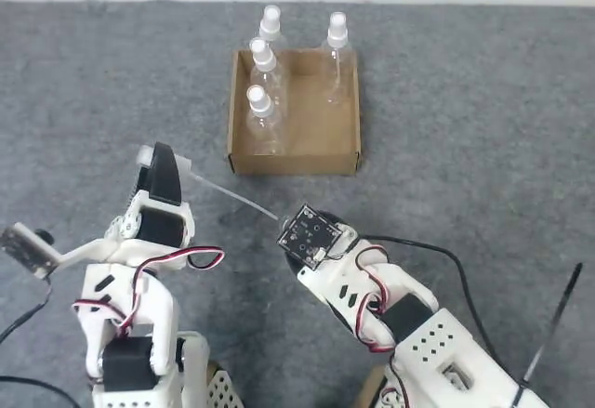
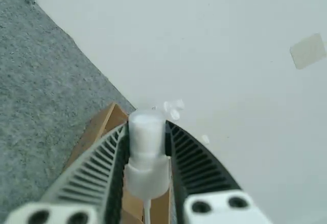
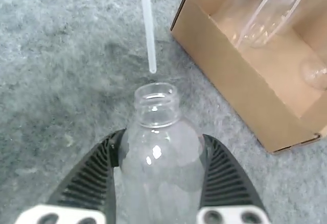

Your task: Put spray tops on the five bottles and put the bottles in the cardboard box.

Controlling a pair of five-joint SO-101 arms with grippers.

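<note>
**Spray-top tube at the open bottle's mouth**

Your left tool (image 2: 147,126) is closed around a white plastic spray top (image 2: 148,155), pinched between both fingers. Its thin translucent dip tube (image 3: 147,25) slants across toward your right tool (image 3: 161,143). That tool is clamped on a clear plastic bottle (image 3: 157,109) with an open neck, and the tube's tip is just short of the rim. Beyond both tools, the brown cardboard box (image 1: 294,160) sits on the grey desk (image 1: 465,101), with four capped clear bottles (image 1: 263,120) standing in it.

Uncapped bottle (image 3: 159,152), base off-frame.
</note>
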